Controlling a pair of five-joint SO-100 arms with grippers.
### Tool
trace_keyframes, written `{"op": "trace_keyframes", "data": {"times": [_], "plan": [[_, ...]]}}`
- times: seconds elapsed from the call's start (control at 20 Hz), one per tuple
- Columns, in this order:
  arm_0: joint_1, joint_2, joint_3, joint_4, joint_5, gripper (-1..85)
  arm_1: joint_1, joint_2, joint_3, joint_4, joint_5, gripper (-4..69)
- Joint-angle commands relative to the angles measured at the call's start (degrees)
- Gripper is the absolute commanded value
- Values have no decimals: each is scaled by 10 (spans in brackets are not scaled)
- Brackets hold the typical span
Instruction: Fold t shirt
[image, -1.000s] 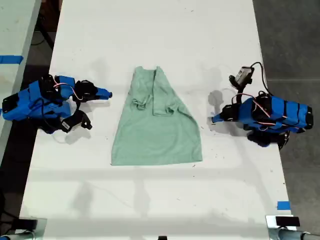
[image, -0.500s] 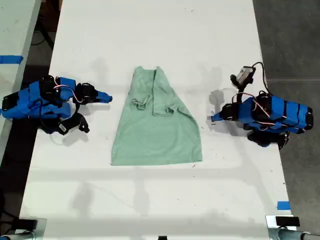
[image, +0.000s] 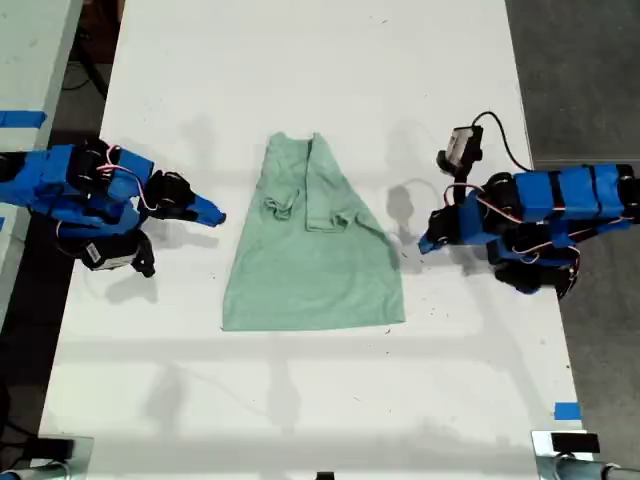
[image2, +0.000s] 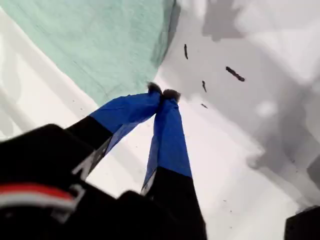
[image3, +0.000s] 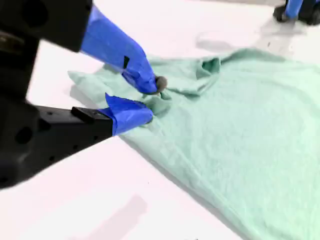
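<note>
The pale mint-green t shirt (image: 315, 260) lies flat on the white table (image: 300, 60), neck at the far end, hem near, both sleeves folded inward. My first gripper (image: 424, 243) is at the exterior view's right, shut and empty, its tips just off the shirt's side edge (image2: 100, 40); the first wrist view shows its tips (image2: 162, 92) pressed together. My second gripper (image: 216, 214) is at the exterior view's left, a short way from the shirt's other edge. In the second wrist view it (image3: 150, 100) stands slightly open with nothing in it, the shirt (image3: 240, 130) beyond.
Dark specks (image2: 234, 73) dot the table near my first gripper. Blue tape (image: 566, 411) marks the table's near corner at the exterior view's right. A second table with blue tape (image: 20, 119) stands at that view's left. The floor (image: 580, 80) drops away past the right edge.
Both arms have risen off the table. My second gripper's tip has shifted toward the near edge. My first gripper's tip has stayed by the shirt's edge while its arm lifted.
</note>
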Motion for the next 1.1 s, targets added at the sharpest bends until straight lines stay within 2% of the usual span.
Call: {"op": "trace_keyframes", "data": {"times": [0.0, 0.15, 0.25, 0.35, 0.4, 0.6, 0.7, 0.9, 1.05], "plan": [[44, -136, -107, 2, -47, 109, -48, -83, -102, 3, 48, 27], [72, -190, -114, -6, -81, 124, -97, -163, -131, -46, 77, 66], [103, -210, -116, -11, -128, 137, -108, -213, -159, -45, 78, 108], [130, -260, -136, -11, -210, 163, -114, -254, -173, -47, 76, 149], [142, -301, -154, -18, -222, 177, -116, -272, -175, -47, 76, 172], [149, -497, -281, -34, -155, 198, -120, -300, -169, -54, 84, 202], [153, -535, -315, -40, -144, 202, -121, -300, -164, -56, 85, 209], [187, -541, -296, -40, -233, 201, -124, -295, -158, -54, 86, 209], [206, -551, -275, -35, -275, 200, -125, -295, -156, -54, 85, 211]]}}
